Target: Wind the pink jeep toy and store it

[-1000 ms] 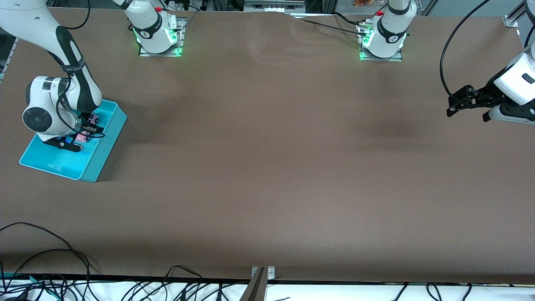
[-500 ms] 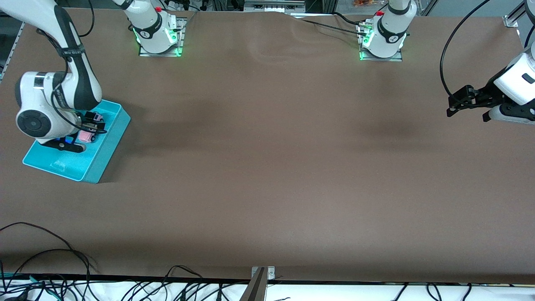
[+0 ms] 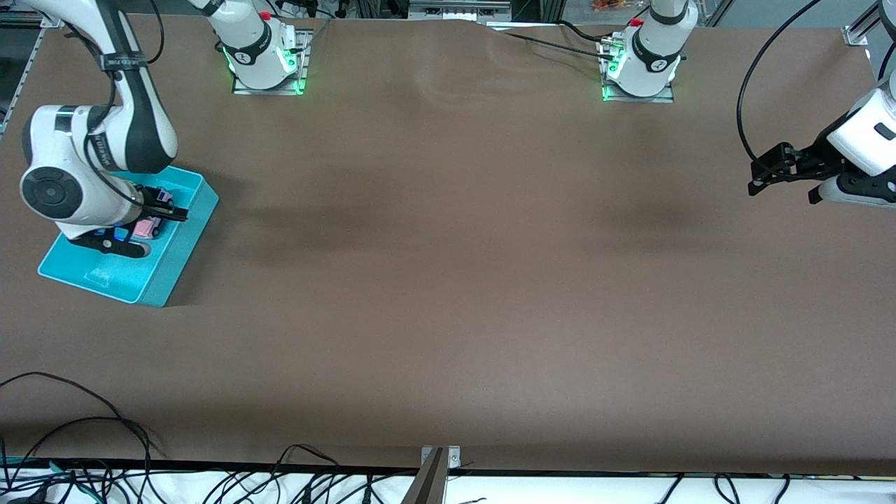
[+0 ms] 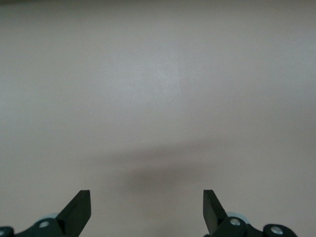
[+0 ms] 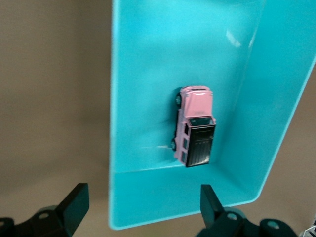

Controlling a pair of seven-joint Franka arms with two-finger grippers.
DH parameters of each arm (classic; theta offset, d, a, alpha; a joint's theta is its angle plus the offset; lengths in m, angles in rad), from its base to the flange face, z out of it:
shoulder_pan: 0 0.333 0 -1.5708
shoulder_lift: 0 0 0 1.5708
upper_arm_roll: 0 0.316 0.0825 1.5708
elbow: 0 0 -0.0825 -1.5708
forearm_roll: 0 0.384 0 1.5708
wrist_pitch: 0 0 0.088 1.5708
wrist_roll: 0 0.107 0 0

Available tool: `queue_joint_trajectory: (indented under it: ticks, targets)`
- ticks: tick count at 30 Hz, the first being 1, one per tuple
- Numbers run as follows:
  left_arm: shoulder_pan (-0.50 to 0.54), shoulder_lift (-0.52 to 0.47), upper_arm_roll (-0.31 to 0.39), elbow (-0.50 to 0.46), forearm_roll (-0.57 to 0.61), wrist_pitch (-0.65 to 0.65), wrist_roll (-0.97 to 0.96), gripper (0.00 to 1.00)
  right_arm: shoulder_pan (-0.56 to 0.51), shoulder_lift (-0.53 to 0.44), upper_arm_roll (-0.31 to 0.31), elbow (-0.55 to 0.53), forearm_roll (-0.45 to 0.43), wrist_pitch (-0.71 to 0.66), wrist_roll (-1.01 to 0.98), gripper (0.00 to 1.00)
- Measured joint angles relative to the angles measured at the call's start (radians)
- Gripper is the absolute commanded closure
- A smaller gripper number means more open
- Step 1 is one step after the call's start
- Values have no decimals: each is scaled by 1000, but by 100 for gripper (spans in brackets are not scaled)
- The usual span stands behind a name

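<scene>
The pink jeep toy (image 3: 147, 226) lies on its wheels on the floor of the turquoise bin (image 3: 105, 276) at the right arm's end of the table. In the right wrist view the jeep (image 5: 194, 126) shows its black roof, close to one wall of the bin (image 5: 148, 74). My right gripper (image 3: 168, 206) hangs open and empty a little above the bin and partly hides the jeep in the front view; it also shows in its own wrist view (image 5: 143, 205). My left gripper (image 3: 782, 192) waits open and empty over bare table at the left arm's end, and shows in its wrist view (image 4: 146, 207).
The brown table (image 3: 448, 280) carries only the bin. Loose black cables (image 3: 84, 427) lie along the table edge nearest the front camera. The two arm bases (image 3: 266, 56) stand at the edge farthest from that camera.
My right arm has lifted up off the bin with its gripper open. The jeep stays in the bin, which shifted slightly. The left arm has not moved.
</scene>
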Motion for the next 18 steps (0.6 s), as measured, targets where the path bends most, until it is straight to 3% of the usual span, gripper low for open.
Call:
queue_joint_trajectory:
  ticks: [4,18]
  targets:
    - [0,0,0,0,0,0,0,0,1,-22,39,14,11,-13,30,0]
    - [0,0,0,0,0,0,0,0,6,-136,51,181,265,-133,34,0]
